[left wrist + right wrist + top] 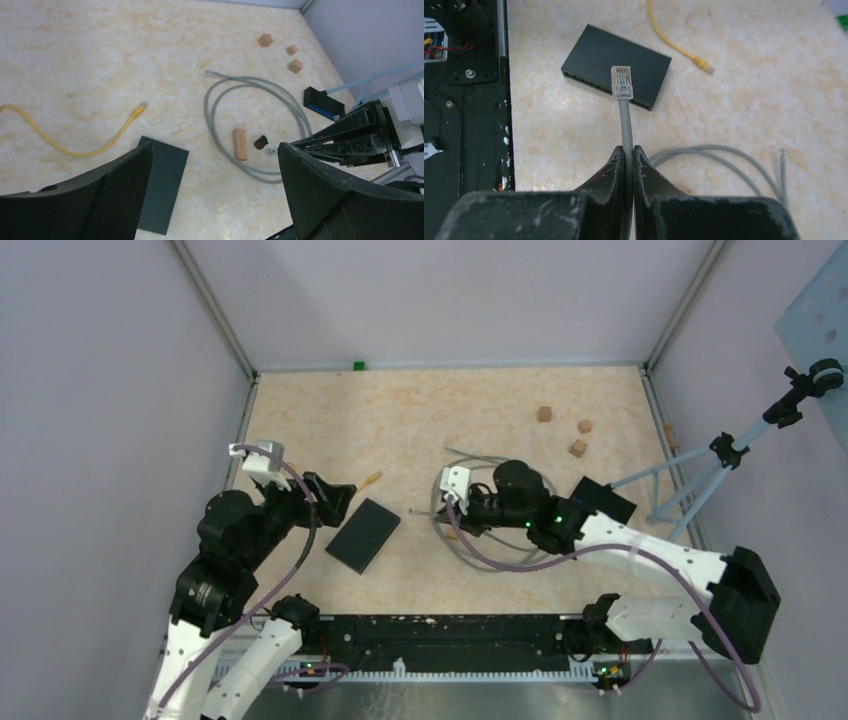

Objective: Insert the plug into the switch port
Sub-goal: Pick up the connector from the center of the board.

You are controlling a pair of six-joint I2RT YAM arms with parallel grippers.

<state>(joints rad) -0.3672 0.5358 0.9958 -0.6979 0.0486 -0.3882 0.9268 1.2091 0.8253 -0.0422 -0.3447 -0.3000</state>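
The black switch (pixel 363 535) lies flat on the table, left of centre; it also shows in the left wrist view (pixel 157 185) and the right wrist view (pixel 616 65), its row of ports facing my right gripper. My right gripper (pixel 628 150) is shut on the grey cable (pixel 626 125) a short way behind its clear plug (pixel 622 82). The plug points at the switch and is apart from it. In the top view my right gripper (pixel 447 510) is to the right of the switch. My left gripper (pixel 335 495) is open and empty, high above the table near the switch's far end.
The grey cable's loop (pixel 480 550) lies under the right arm. A yellow cable (pixel 75 145) lies beyond the switch. A wooden dowel (pixel 240 144), three wooden cubes (pixel 578 448), a black block (pixel 603 500) and a tripod (pixel 720 460) are on the right.
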